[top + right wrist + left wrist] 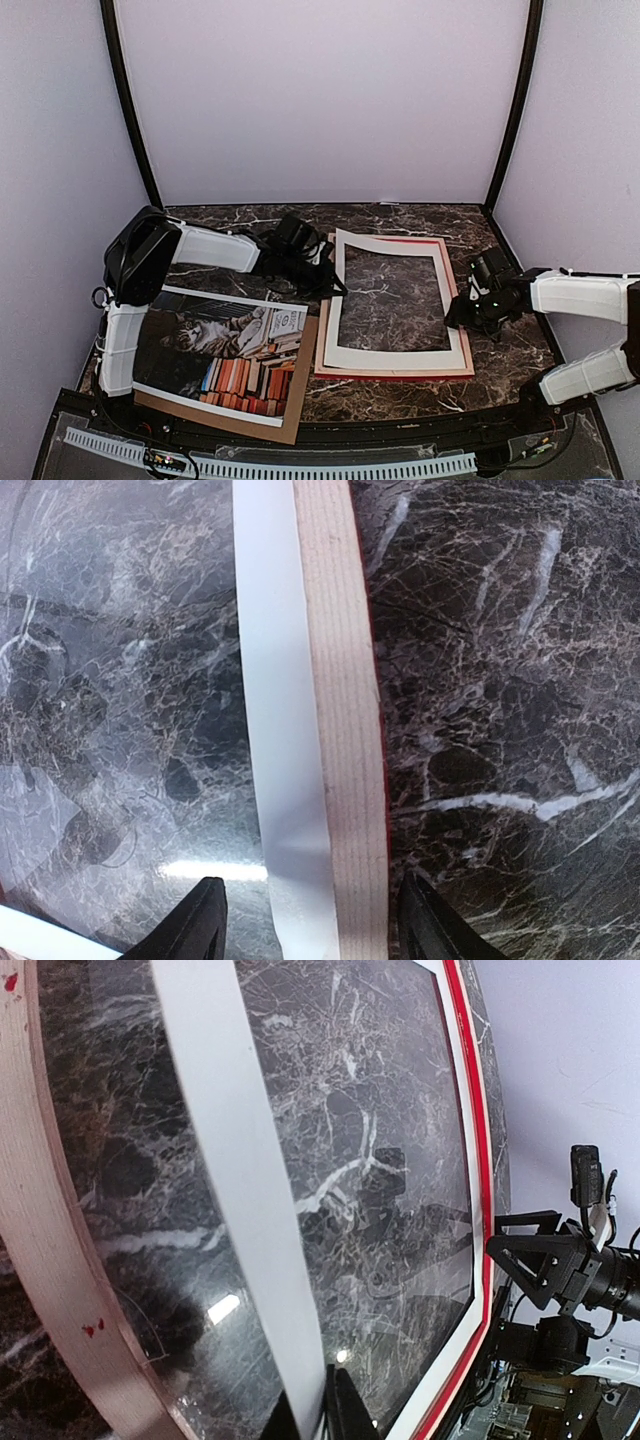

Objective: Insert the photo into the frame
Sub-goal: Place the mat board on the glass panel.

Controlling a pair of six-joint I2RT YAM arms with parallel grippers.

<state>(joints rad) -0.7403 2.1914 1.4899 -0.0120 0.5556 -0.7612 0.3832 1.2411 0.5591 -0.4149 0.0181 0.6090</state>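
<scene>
The photo (pixel 225 360), a cat with orange books, lies face up at the near left on the brown backing board (pixel 300 405). The red frame (pixel 395 374) lies flat at centre, pale wood rear side up (pixel 50 1260). The white mat (pixel 390 355) rests skewed on it. My left gripper (pixel 325 268) is at the mat's far left side. Its fingers are slightly open at the white strip (pixel 240 1160). My right gripper (pixel 315 925) stands open at the frame's right rail (pixel 340 730), its fingers astride the rail and the mat's edge (pixel 275 730).
The frame's glossy pane (pixel 120 730) reflects light over the dark marble table (pixel 500 350). Pale walls and black corner posts (pixel 130 110) enclose the table. The right arm (pixel 570 1280) shows beyond the frame's red rail (pixel 478 1160) in the left wrist view.
</scene>
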